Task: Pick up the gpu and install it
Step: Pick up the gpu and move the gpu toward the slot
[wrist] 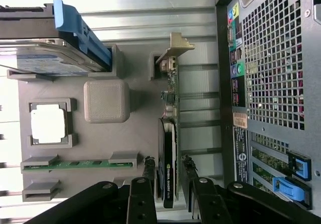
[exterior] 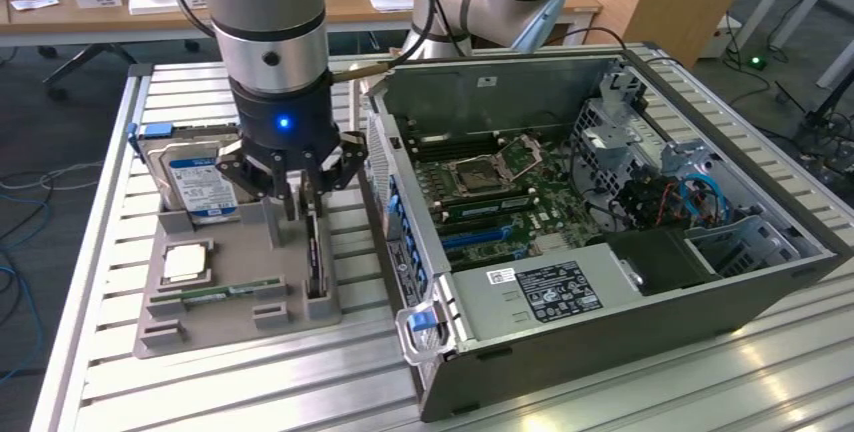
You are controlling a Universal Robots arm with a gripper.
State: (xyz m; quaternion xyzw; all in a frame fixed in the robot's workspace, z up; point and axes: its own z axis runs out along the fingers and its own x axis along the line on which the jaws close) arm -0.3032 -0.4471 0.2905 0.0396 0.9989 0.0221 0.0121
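Observation:
The gpu (exterior: 315,252) is a thin dark card standing on edge in a slot of the grey holder (exterior: 200,324), on the side nearest the computer case. In the wrist view the gpu (wrist: 168,176) shows a black cooler with a green logo and a pale bracket at its far end. My gripper (exterior: 296,217) hangs straight above it, open. Seen from the wrist, the gripper (wrist: 168,164) has one finger on each side of the card, with a small gap on both sides. Nothing is held.
The holder (wrist: 135,143) also carries a silver hard drive (exterior: 194,187) with a blue clip, a square processor (exterior: 184,262) and a green memory stick (exterior: 220,292). The open computer case (exterior: 601,202) lies close beside the holder, its motherboard (exterior: 494,187) exposed. Everything rests on a slatted metal table (exterior: 267,392).

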